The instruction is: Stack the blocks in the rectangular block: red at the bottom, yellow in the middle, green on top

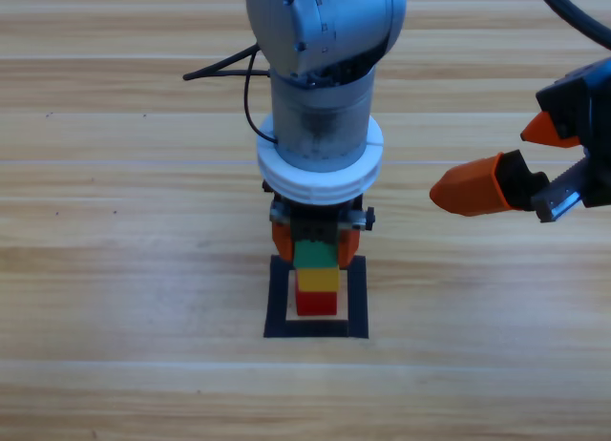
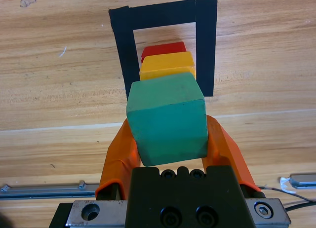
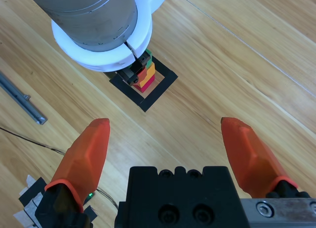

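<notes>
We see the left gripper (image 2: pixel 170 141) clenched on the green cube (image 2: pixel 167 118), resting it atop yellow (image 2: pixel 167 65) and red (image 2: pixel 163 50) inside the black tape rectangle (image 2: pixel 206 45), so only release seems left, while the right gripper (image 3: pixel 170 154) waits aside, jaws spread.

Grey arms, black cables, orange-jawed left pincer (image 2: pixel 168 149) on black body
</notes>
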Available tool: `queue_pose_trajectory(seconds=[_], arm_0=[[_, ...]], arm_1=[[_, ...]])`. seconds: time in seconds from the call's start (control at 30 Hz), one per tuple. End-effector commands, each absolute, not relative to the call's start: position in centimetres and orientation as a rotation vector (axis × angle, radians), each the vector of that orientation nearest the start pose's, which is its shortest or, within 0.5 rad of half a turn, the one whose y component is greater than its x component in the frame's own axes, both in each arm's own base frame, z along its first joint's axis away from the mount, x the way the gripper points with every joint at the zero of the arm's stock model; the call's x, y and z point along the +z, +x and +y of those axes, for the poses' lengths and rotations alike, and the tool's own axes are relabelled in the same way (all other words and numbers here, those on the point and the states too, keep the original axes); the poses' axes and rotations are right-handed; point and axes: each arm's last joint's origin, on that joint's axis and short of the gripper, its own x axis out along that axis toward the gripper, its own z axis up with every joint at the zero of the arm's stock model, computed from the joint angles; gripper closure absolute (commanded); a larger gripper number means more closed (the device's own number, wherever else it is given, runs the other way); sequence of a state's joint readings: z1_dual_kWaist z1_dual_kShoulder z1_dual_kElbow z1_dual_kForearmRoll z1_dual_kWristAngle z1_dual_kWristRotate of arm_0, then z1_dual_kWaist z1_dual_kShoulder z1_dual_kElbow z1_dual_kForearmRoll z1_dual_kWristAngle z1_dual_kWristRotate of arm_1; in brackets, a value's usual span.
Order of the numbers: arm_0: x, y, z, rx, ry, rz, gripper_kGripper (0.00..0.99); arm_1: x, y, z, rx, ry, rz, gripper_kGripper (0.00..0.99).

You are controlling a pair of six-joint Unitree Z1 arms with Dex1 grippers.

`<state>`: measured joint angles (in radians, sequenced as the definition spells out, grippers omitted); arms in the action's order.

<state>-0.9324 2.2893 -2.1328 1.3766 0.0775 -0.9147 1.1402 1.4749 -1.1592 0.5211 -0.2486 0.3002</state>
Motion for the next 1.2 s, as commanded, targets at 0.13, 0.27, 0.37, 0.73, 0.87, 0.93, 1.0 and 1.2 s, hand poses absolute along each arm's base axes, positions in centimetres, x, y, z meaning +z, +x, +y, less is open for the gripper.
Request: queue_pose_trajectory(seconds=[0.13,0.27,0.37,0.73,0.87,0.93,1.0,1.2], arm_0=[[24.4,27.9,-38.2,0.022,0.063,1.496,0.792],[23.9,28.0,-38.3,0.035,0.062,1.502,0.694],[23.7,28.0,-38.3,0.042,0.063,1.503,0.659],[24.9,27.8,-38.0,0.034,0.043,1.489,0.274],[25.4,27.6,-37.7,0.036,0.045,1.480,0.120],[25.5,27.6,-37.6,0.035,0.046,1.477,0.120],[25.9,27.5,-37.5,0.032,0.040,1.470,0.088],[33.6,25.7,-35.9,-0.044,-0.073,1.309,0.051]], arm_1=[[35.4,11.3,24.0,0.757,-0.280,0.776,0.000],[35.5,11.3,24.0,0.758,-0.278,0.773,0.000],[35.3,11.3,24.0,0.756,-0.282,0.778,0.000],[34.4,11.5,24.2,0.724,-0.313,0.785,0.000],[34.5,11.5,24.2,0.727,-0.310,0.786,0.000],[34.5,11.5,24.2,0.727,-0.310,0.786,0.000],[34.4,11.6,24.2,0.726,-0.311,0.787,0.000],[34.4,11.6,24.2,0.725,-0.313,0.789,0.000]])
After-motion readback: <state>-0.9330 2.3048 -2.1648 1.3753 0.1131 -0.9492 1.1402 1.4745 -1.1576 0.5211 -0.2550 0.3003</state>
